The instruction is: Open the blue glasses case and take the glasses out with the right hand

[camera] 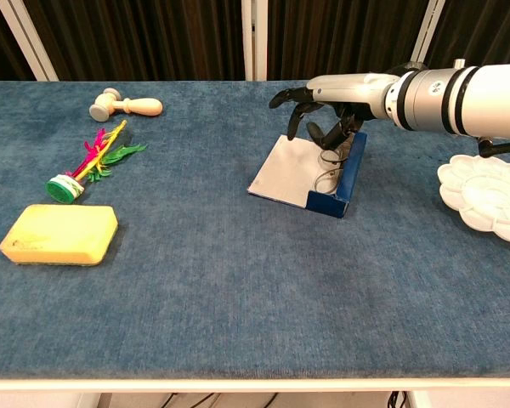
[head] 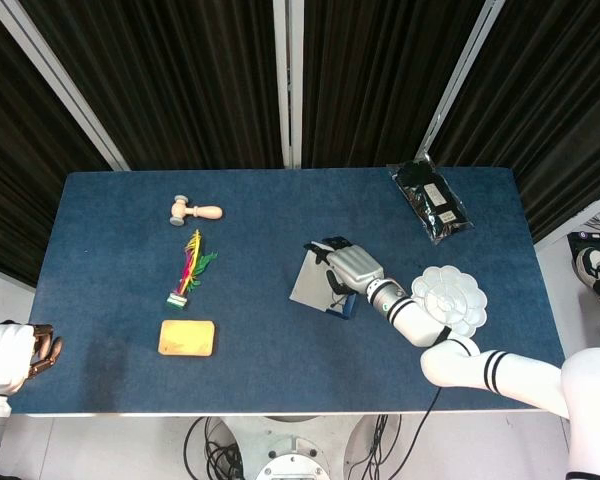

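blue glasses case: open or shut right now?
Open. The blue glasses case lies with its grey lid flat on the table, wire-framed glasses visible inside, below the right robot hand.

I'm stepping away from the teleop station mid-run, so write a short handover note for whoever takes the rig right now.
Right hand: over the open blue glasses case, fingers curled down at the glasses; whether they grip the frame yet cannot be told.
Left hand: parked off the table's near-left corner, idle, fingers curled in, holding nothing.
Things: the case lies mid-table with its lid flat on the cloth; the glasses are inside, against the blue wall.
Done: case opened.
Left: get a firm hold on the glasses and lift them out with the right hand.
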Controlling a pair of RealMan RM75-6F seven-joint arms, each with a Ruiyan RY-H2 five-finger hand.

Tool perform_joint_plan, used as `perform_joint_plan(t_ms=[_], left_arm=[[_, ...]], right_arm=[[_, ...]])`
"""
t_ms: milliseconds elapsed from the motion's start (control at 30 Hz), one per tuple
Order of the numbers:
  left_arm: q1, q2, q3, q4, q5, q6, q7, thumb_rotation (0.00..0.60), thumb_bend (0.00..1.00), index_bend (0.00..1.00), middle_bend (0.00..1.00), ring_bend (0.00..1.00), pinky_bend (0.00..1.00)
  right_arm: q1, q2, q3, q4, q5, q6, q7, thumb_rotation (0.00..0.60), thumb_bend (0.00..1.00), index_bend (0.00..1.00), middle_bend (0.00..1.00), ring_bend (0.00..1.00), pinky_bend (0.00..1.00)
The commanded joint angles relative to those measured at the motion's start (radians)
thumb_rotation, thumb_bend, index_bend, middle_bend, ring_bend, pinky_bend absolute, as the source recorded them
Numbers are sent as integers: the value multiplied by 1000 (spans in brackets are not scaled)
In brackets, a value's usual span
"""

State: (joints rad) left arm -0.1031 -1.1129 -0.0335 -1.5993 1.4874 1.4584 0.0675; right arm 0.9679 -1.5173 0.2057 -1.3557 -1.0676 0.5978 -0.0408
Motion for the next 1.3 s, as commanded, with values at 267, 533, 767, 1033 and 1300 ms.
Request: perform_joint_plan(t_ms=[267,533,767,1033,1300], left_arm=[[2,-1,0,-6,-1,4,11,600,387,857,998,852,660],[1,0,0,-3,-1,2,4,600,387,857,998,852,661],[2,1,1,-3,1,2,4,600,387,858,998,852,661],[1,1,1,-5,-1,1,8,600,387,857,998,852,661],[2,0,0,-7,-2,2,13,600,387,857,998,852,661]], right_arm=[[-67,-40,-44,-96,-76,188,-109,600,33,0,123,0,0],[-65,-51,-71,-135,-60,182,-173,600,89,0,323,0,0],[-113,1,-131,-207,-47,228,-249,600,122,0,353,0,0],[-179,69,-191,-269,-80,280,-266,600,125,0,356,0,0],[-244,140,-237,-274,-111,315,-253,600,129,0,354,0,0]])
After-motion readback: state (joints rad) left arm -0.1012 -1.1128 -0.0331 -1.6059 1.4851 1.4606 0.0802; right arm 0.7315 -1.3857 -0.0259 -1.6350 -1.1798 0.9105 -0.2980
